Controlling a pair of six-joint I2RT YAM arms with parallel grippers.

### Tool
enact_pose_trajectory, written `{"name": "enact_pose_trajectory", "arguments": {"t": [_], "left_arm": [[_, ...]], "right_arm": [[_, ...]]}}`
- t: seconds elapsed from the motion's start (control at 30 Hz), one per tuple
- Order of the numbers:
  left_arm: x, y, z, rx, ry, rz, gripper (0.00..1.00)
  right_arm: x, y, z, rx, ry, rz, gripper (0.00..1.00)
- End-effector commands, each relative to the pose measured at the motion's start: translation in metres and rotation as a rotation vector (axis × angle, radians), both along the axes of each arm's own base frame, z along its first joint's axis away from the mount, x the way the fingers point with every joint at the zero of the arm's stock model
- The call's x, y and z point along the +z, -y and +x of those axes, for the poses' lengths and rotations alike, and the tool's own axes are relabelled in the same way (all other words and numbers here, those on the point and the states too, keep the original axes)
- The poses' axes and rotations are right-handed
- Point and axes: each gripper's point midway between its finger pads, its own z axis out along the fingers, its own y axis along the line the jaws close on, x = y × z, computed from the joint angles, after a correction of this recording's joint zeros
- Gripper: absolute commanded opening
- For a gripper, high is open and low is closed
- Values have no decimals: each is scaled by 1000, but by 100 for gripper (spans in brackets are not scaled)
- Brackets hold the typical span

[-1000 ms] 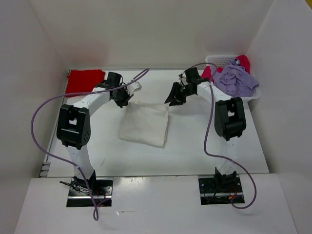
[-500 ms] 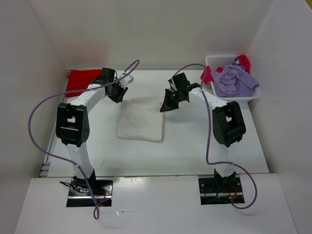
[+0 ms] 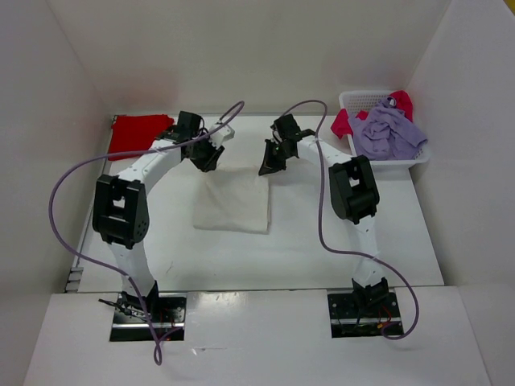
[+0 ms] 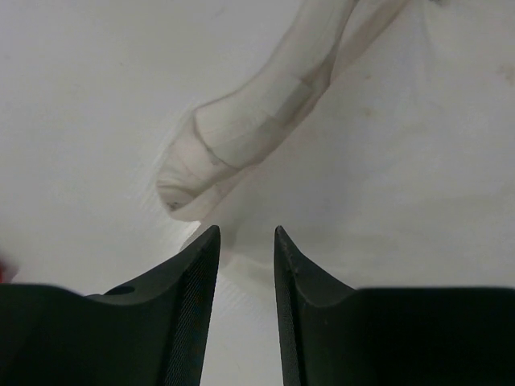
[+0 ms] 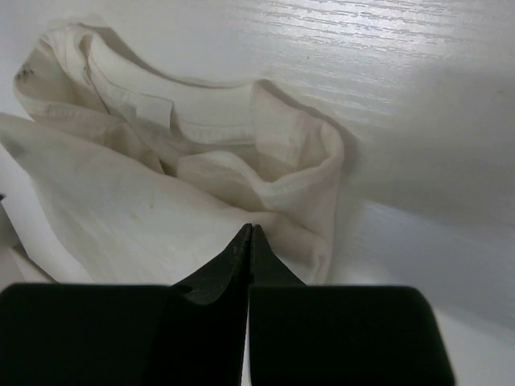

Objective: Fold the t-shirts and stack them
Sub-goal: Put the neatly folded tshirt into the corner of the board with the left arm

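From above we see the off-white t-shirt (image 3: pixel 233 205) folded into a rough rectangle near the middle of the table (image 3: pixel 241 257), between the two arms. The left gripper (image 3: pixel 211 158) sits at the shirt's 11 o'clock corner and the right gripper (image 3: pixel 266 166) at its 1 o'clock corner. In the left wrist view the fingers (image 4: pixel 181 305) stand spread, with a clear gap and nothing between them. A rolled edge of the pale cloth lies just beyond the tips, toward 12 o'clock. In the right wrist view the fingers are pressed tight together, their tips at a hem near the shirt's collar (image 5: pixel 205 127). We cannot tell whether any cloth is caught between them. The red t-shirt (image 3: pixel 138 133) lies flat at the table's 10 o'clock corner. At 2 o'clock the white mesh basket (image 3: pixel 358 98) holds the lavender t-shirt (image 3: pixel 392 133) heaped on top, with the pinkish-red t-shirt (image 3: pixel 402 103) showing at its far and left edges.
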Motion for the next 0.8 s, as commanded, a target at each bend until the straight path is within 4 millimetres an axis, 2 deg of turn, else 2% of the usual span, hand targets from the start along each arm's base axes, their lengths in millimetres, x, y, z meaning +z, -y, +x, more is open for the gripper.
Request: {"name": "enact_pose_trajectory", "arguments": {"t": [0.0, 0.03, 0.07, 0.17, 0.27, 0.3, 0.4, 0.47, 0.53, 0.6, 0.63, 0.67, 0.7, 0.73, 0.77], "left_arm": [[-54, -12, -8, 8, -137, 5, 41], [-56, -21, 2, 48, -125, 5, 41], [-63, -22, 8, 65, -136, 14, 41], [-70, -45, 28, 145, -132, 21, 39], [-60, -60, 44, 214, -106, 1, 39], [-65, -60, 43, 214, -117, 3, 41], [-57, -65, 50, 237, -97, 0, 42], [-57, -79, 54, 279, -87, 13, 46], [-48, -85, 55, 296, -79, -6, 47], [-31, -87, 51, 309, -80, -52, 48], [-14, -91, 52, 312, -48, -73, 48], [-9, -95, 46, 319, -57, -97, 48], [-4, -83, 36, 275, -82, -148, 51], [2, -76, 24, 250, -96, -179, 52], [2, -74, 12, 227, -125, -200, 54]], "right_arm": [[-3, 1, 12, -9, 21, -18, 0], [0, 6, 18, -23, 34, -22, 0], [-7, 7, 16, -23, 14, -30, 0], [-12, 9, 14, -28, 8, -42, 0], [-19, 16, 12, -37, -11, -50, 0], [-19, 16, 12, -37, -11, -50, 0], [-23, 18, 10, -34, -14, -65, 0], [-24, 20, 10, -39, -11, -73, 0], [-19, 19, 11, -39, -2, -68, 0], [-4, 19, 13, -33, 30, -60, 0], [3, 18, 14, -33, 38, -57, 1], [9, 18, 15, -34, 48, -52, 4], [15, 19, 16, -39, 64, -54, 8], [34, 19, 18, -40, 97, -40, 16], [41, 20, 16, -41, 108, -36, 18]]}}
